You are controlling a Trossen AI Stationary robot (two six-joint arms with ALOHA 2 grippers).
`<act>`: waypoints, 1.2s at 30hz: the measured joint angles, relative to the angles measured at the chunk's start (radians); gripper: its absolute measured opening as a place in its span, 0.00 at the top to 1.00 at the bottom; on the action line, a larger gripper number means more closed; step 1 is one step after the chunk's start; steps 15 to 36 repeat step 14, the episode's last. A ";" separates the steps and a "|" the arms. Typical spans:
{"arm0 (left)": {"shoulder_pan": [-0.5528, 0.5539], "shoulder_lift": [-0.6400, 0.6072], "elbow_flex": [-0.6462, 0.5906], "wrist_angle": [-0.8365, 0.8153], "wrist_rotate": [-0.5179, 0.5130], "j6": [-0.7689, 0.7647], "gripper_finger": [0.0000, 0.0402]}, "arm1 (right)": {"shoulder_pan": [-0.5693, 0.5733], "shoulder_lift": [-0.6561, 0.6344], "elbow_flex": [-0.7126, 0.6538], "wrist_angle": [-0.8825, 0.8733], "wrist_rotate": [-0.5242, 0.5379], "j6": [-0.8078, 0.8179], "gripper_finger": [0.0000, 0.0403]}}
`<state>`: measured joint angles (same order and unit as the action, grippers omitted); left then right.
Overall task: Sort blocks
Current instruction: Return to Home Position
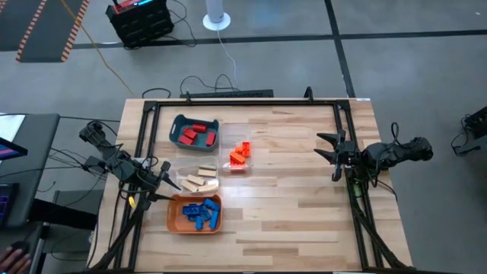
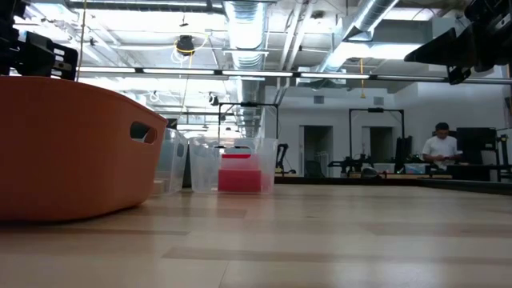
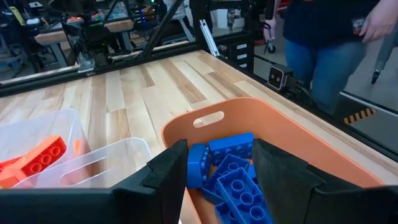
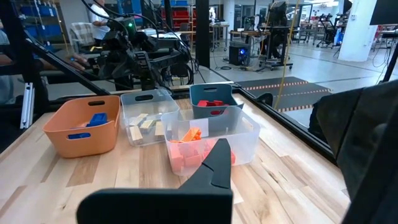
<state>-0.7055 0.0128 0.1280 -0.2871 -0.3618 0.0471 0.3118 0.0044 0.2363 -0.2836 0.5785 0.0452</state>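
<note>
Blocks [image 1: 201,215] sorted by colour in four trays, both grippers open

High view: all blocks are in trays that stand in a group in the left half of the table [image 1: 289,213]. The red blocks [image 1: 196,135] are in the teal tray [image 1: 176,122], the one nearest to the far left corner. The orange blocks [image 1: 240,154] are in a clear tray [image 1: 228,166] more toward the middle of the table. The tan blocks [image 1: 199,181] lie in a second clear tray [image 1: 183,169]. The blue blocks are in the orange tray [image 1: 172,217]. The left gripper [image 1: 172,176] is at the left edge, beside the tray of tan blocks, with its fingers spread and nothing between them. The right gripper [image 1: 319,145] is near the right edge, well apart from the trays, also spread and holding nothing.

Low view: the orange tray [image 2: 72,152] stands closest, the clear trays [image 2: 204,164] behind it. A person [image 2: 438,148] is far back in the room.

Left wrist view: the left gripper [image 3: 221,168] hangs over the orange tray [image 3: 249,112], and the blue blocks [image 3: 233,180] show in the gap between its fingers [image 3: 168,177]. Another person [image 3: 323,37] stands beside the table.

Right wrist view: the right gripper [image 4: 292,155] points across the table at the four trays, its fingers [image 4: 217,162] wide apart.
</note>
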 joint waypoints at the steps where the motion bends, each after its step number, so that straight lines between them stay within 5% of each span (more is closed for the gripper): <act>1: 0.000 0.000 0.000 0.000 0.000 -0.002 0.57 | 0.000 0.000 0.000 0.000 0.000 0.000 1.00; 36: 0.000 0.000 0.000 0.000 0.000 -0.001 0.57 | 0.000 0.000 0.000 0.000 0.000 0.000 1.00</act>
